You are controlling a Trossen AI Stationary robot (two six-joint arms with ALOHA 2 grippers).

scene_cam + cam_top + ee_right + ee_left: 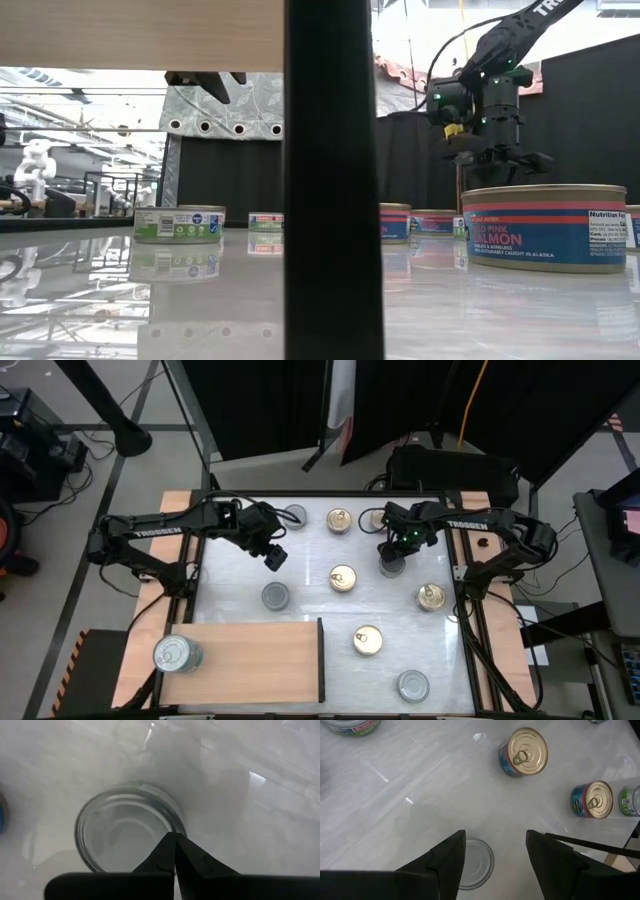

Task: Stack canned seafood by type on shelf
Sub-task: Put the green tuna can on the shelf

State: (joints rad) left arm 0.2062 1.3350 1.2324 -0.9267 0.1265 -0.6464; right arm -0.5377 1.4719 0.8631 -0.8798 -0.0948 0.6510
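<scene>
Near edge: wooden shelf (260,658), one silver-lid tin (176,653) on its left end. Other tins loose on white tabletop (310,585). Mid-table: left gripper (275,558) fingers apart, holding nothing, above silver tin (275,596). Far: right gripper (392,552) fingers together, tips over silver-lid tin (127,827).
</scene>
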